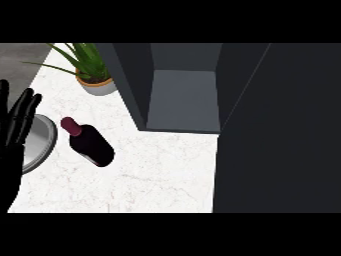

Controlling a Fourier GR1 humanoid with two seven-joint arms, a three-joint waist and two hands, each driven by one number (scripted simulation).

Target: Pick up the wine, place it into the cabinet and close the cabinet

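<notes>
Left robot hand [1, 150] open, black fingers straight. Just right of it, past a round metal plate [46, 140]: dark glossy wine bottle [92, 146], standing on white marbled table [158, 170]. Farther right, open grey cabinet [184, 100].

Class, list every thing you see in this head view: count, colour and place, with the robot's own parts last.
counter: one, white marbled, beneath everything.
cabinet: one, dark grey, open, top centre.
cabinet door: one, dark, open, filling the right.
plate: one, grey, counter's left edge, partly hidden.
wine bottle: one, dark red, on the counter between plate and cabinet.
potted plant: one, green leaves, pale pot, left of the cabinet.
left hand: one, black, open, fingers up, resting at the left edge.
</notes>
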